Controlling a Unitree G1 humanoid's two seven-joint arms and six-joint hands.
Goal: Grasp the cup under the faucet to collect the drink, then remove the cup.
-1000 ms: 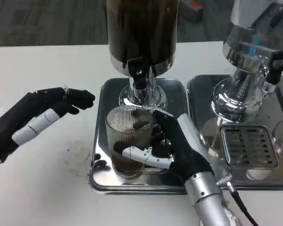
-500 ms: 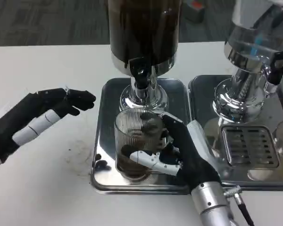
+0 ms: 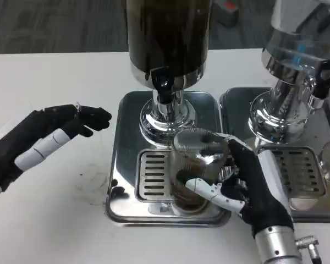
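Cup (image 3: 197,170), ribbed glass with dark drink, gripped by right hand (image 3: 247,187) with fingers wrapped round its side, near the tray's (image 3: 126,143) front right corner, clear of the faucet (image 3: 164,88); best kept upright and withdrawn slowly; left hand (image 3: 41,137) empty, fingers loosely extended.

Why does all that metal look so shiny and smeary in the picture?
In the head view, overhead light glares off the chrome tray and dispenser base, mirroring surroundings; the ribbed glass cup in the right hand looks slightly blurred.
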